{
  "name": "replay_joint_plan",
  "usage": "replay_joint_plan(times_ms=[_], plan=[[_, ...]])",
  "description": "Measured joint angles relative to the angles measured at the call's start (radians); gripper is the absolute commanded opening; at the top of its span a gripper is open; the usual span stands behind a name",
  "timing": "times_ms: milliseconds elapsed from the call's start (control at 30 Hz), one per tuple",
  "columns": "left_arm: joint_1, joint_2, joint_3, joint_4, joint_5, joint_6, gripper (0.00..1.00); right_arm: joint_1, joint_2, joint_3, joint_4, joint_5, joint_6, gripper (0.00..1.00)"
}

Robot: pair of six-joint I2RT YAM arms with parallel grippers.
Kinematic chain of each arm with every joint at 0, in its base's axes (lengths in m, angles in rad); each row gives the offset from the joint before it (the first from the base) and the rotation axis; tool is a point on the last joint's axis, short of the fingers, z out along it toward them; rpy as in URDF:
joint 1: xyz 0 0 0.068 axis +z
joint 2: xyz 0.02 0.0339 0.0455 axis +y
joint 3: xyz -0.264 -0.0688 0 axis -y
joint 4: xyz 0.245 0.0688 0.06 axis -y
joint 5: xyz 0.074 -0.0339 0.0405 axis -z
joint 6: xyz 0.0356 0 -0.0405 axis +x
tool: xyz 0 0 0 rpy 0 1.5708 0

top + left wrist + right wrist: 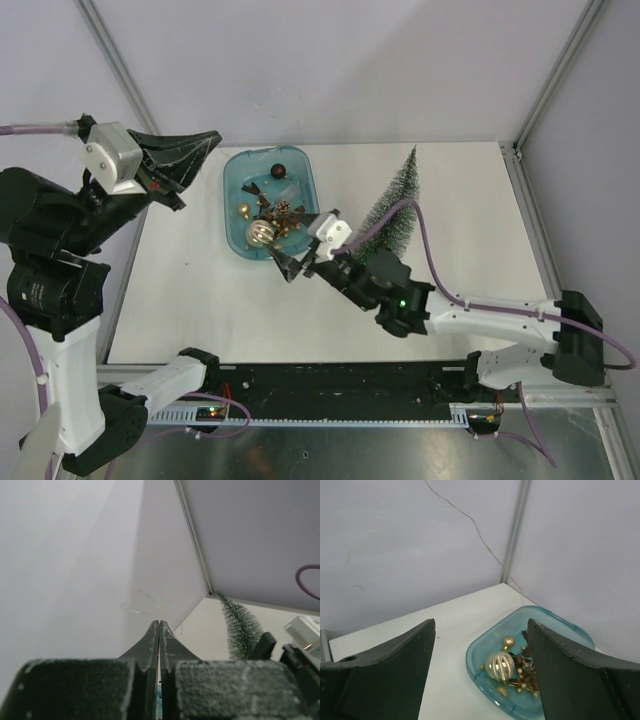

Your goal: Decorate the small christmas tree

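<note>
Well, the white table [200, 300] fills most of the enclosure. At its back left corner the left gripper [212, 138] [159, 625] hangs high in the air, with its fingers pressed together on nothing. The right gripper [305, 243] [481, 625] reaches in over the middle of the table, its fingers spread wide and empty, just at the tray's near right rim. The tree [395, 205] [240, 625] is to the right of the tray, near the back edge. It looks upright from the left wrist, though the right arm hides its base. The blue tray [250, 170] [560, 625] sits at the back, left of centre. Inside lie a striped gold-and-white ball [261, 233] [500, 665], small gold beads [522, 677] and some dark bits I cannot make out.
</note>
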Motion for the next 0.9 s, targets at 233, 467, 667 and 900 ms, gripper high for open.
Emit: replay_joint_plan(times_ms=[233, 467, 667, 900], plan=[[0.000, -0.020, -0.054, -0.006, 0.014, 0.000, 0.00, -0.109, 0.145, 0.146, -0.060, -0.232, 0.022, 0.76], [0.000, -0.044, -0.072, -0.006, 0.023, 0.000, 0.00, -0.143, 0.232, 0.240, -0.087, -0.303, -0.011, 0.53], [0.000, -0.047, -0.082, -0.006, 0.026, 0.000, 0.29, -0.142, 0.251, 0.259, -0.130, -0.310, -0.034, 0.02], [0.000, -0.044, -0.095, -0.006, 0.013, 0.010, 0.98, -0.145, 0.250, 0.272, -0.152, -0.273, -0.034, 0.00]])
